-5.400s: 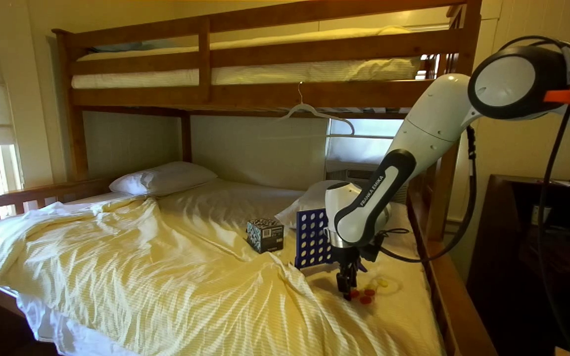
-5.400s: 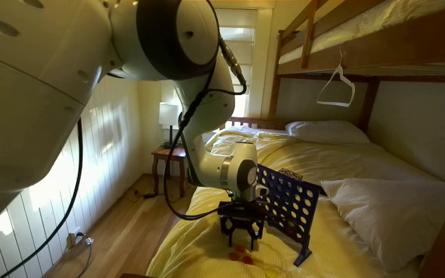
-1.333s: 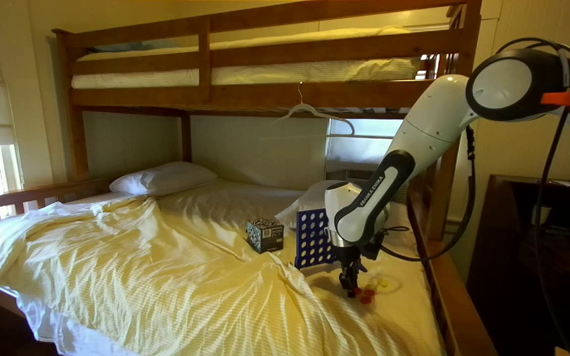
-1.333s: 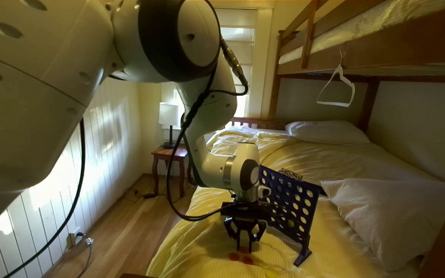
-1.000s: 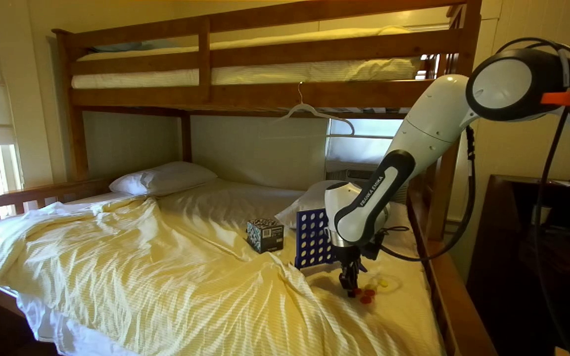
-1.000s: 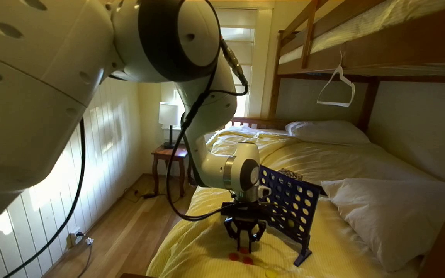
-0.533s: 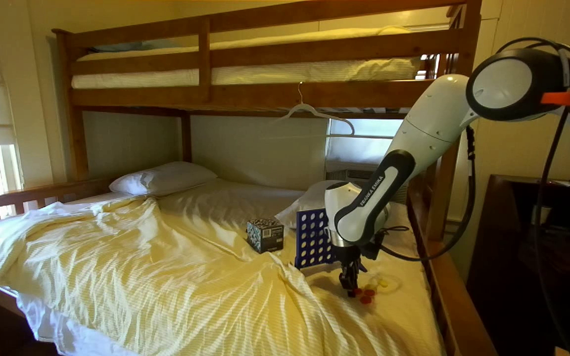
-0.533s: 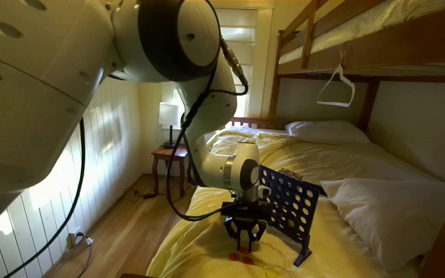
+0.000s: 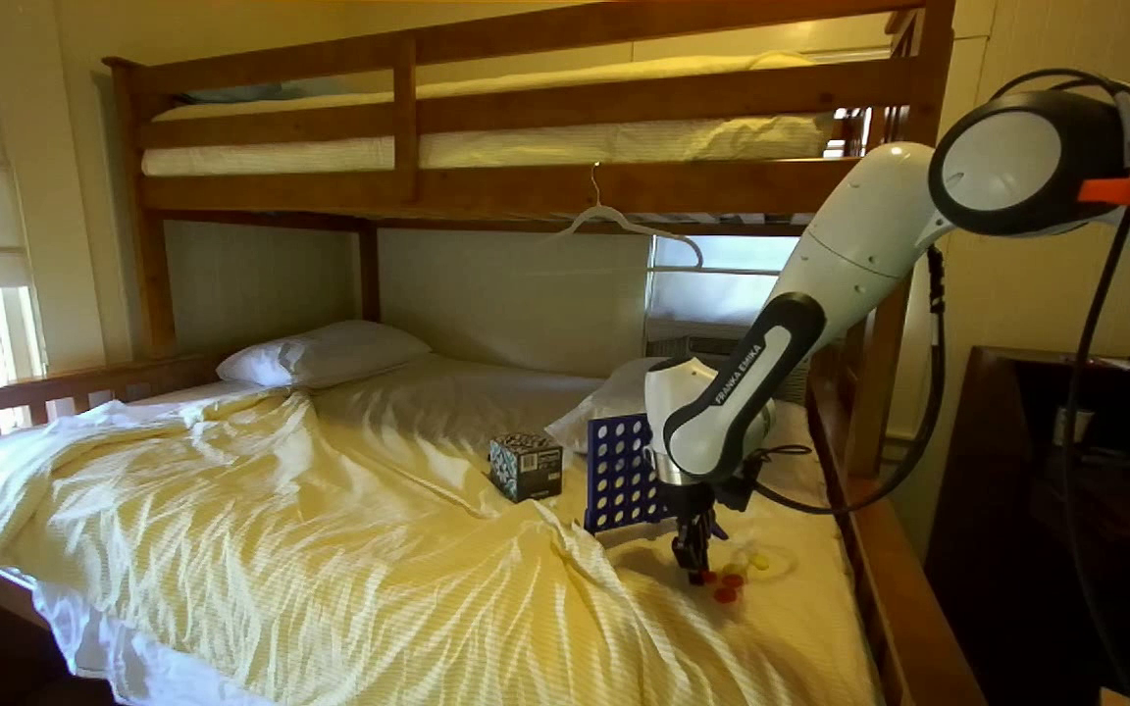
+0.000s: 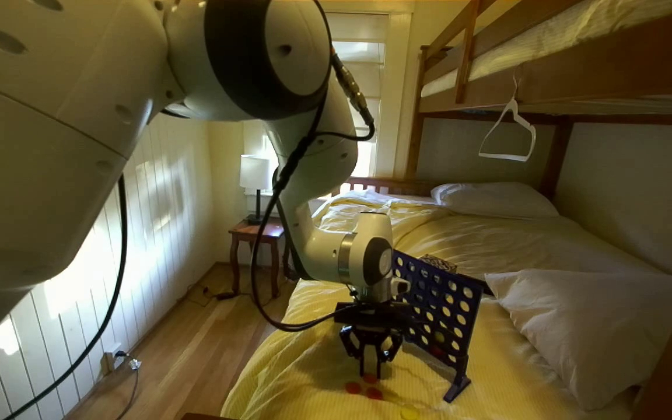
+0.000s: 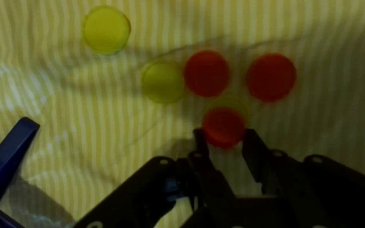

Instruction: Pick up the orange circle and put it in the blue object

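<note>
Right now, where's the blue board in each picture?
In an exterior view: blue board, just right of the middle, left of the gripper.
In an exterior view: blue board, lower half, right of the gripper.
Wrist view: only its foot, at the left edge.
Shared landmark: the gripper, in all three.

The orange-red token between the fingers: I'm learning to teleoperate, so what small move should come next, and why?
Probably a short lift straight up: in the wrist view the fingers seem closed on the orange-red token, which partly covers a yellow token, so sliding sideways could disturb that one, and the upright blue grid likely calls for height.
</note>
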Robot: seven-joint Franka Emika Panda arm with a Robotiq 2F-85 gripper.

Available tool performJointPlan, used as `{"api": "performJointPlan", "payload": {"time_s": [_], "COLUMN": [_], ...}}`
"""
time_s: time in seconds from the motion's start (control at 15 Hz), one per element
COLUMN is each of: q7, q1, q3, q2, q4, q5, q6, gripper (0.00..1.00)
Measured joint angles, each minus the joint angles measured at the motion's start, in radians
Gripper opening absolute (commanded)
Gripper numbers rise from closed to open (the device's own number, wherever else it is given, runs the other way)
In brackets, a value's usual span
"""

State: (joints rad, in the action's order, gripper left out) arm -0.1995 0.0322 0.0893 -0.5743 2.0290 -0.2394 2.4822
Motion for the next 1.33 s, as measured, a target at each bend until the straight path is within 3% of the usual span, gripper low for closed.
{"api": "performJointPlan", "payload": {"time_s": [0.07, 0.2, 0.33, 0.47, 1.0, 1.07, 1.33], "q7": [0.0, 0.0, 0.0, 0.0, 0.001, 0.002, 0.002], "q1": [0.0, 0.0, 0.0, 0.0, 0.003, 0.004, 0.013], "q3": [0.0, 0.0, 0.0, 0.0, 0.002, 0.003, 0.006], "q2": [0.001, 0.003, 0.004, 0.005, 0.014, 0.014, 0.014], "q4": [0.001, 0.004, 0.005, 0.006, 0.009, 0.009, 0.009], "q5": [0.0, 0.0, 0.0, 0.0, 0.0, 0.0, 0.0], "q6": [0.0, 0.0, 0.0, 0.0, 0.001, 0.001, 0.004], "gripper": [0.01, 0.0, 0.26, 0.33, 0.9, 0.96, 1.0]}}
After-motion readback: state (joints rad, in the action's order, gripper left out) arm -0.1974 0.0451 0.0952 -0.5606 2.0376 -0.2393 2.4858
